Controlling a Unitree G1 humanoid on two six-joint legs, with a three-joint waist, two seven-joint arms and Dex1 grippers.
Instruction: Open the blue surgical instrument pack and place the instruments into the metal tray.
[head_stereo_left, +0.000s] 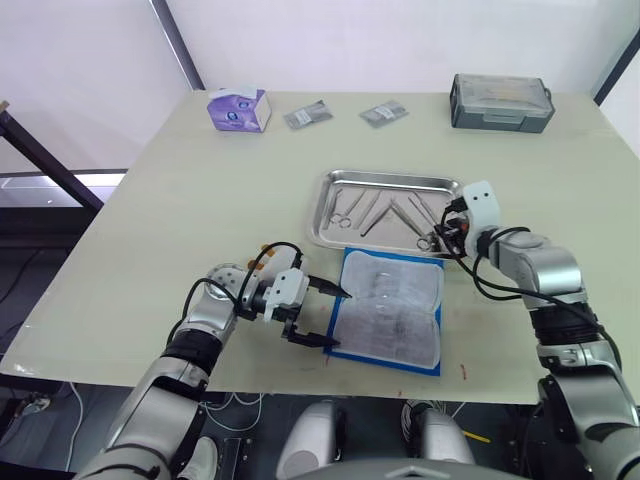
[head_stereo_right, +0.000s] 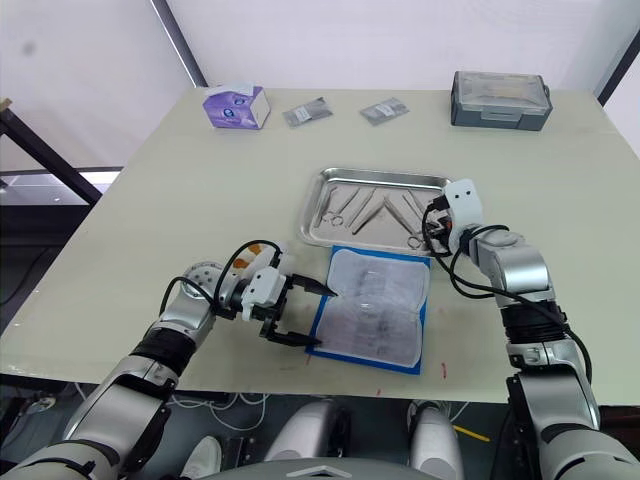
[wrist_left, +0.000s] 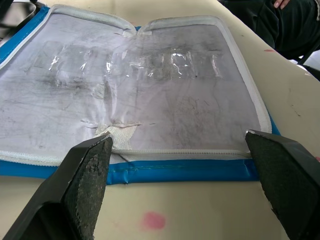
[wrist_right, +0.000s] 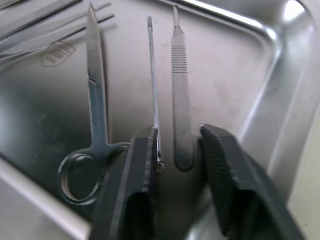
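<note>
Left gripper (head_stereo_left: 318, 315): fingers spread wide and holding nothing, at the left edge of the open pack; one finger (wrist_left: 85, 172) sits near the blue border.
Pack (head_stereo_left: 392, 310): the blue pouch lies open and flat near the table's front edge, pale lining up, just in front of the tray; its clear pockets look empty, though the lining is smudged and hard to read.
Right gripper (wrist_right: 177, 165): low over the right end of the tray, fingers part open, a flat scalpel handle (wrist_right: 181, 90) lying between them; whether they touch it is unclear.
Tray (head_stereo_left: 385, 182): steel tray at the middle of the table.
Instruments (head_stereo_left: 385, 212): scattered inside the tray, among them scissors (wrist_right: 90, 125) and a thin probe (wrist_right: 153, 80).
Far edge: purple tissue box (head_stereo_left: 239, 109), two small packets (head_stereo_left: 345, 113), grey lidded box (head_stereo_left: 501, 101).
</note>
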